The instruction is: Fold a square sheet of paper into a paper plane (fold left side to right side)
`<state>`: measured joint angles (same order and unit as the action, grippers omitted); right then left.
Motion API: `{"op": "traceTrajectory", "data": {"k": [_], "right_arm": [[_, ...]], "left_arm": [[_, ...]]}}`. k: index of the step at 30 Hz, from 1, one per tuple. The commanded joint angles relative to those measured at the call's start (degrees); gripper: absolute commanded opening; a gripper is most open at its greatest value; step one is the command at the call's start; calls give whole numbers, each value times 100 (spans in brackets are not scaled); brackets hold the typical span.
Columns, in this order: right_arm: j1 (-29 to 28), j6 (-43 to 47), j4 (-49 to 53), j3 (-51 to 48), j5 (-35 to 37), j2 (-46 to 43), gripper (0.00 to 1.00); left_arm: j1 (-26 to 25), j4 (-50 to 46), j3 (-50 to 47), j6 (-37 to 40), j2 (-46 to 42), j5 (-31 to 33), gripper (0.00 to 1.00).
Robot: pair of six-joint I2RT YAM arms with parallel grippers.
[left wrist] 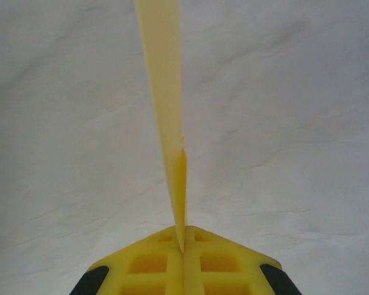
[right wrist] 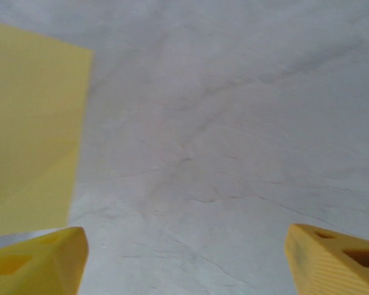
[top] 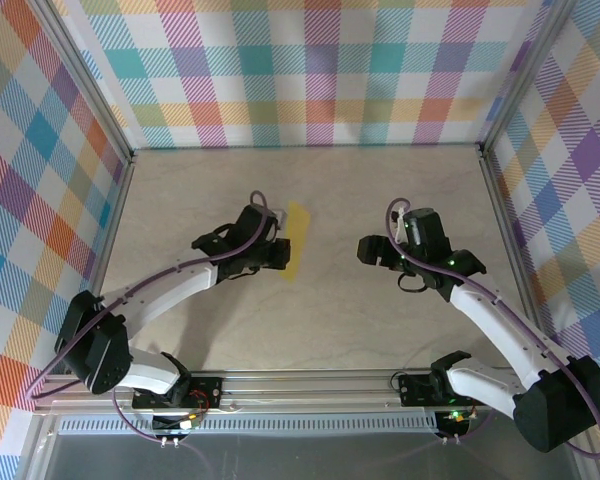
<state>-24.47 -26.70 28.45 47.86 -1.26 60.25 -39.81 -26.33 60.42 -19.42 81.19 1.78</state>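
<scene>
in the overhead view the left gripper sits a little left of the middle of the frame, above the pale marbled table. the yellow paper shows just to its right as a narrow strip running almost straight up and down the frame. in the left wrist view the gripper is at the bottom centre, its two yellow fingers pressed together and clamped on the paper. the paper stands edge-on between them and rises as a thin band to the top edge, slightly left of centre. a second, shorter layer lies along its lower part, ending in a small point near the middle of the frame. the right gripper is right of centre in the overhead view, facing the paper but apart from it, with bare table between. in the right wrist view that gripper has its fingers spread wide, one in the lower left corner and one in the lower right, with nothing between them but the table top. the paper fills the upper left of that frame, its broad face turned toward the camera and blurred. a slanted line crosses its lower half (crease or overlapping layer, i cannot tell which). plaid walls close in the table along the top and sides of the overhead frame.
</scene>
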Motion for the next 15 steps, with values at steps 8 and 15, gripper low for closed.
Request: {"op": "traceTrajectory", "data": {"k": [8, 15], "right_arm": [[4, 166, 443, -108, 901, -195, 99], [39, 114, 395, -203, 908, -302, 99]], "left_arm": [[-305, -2327, 501, -73, 708, 3370, 0], [-742, -2957, 797, -667, 1660, 4048, 0]]}}
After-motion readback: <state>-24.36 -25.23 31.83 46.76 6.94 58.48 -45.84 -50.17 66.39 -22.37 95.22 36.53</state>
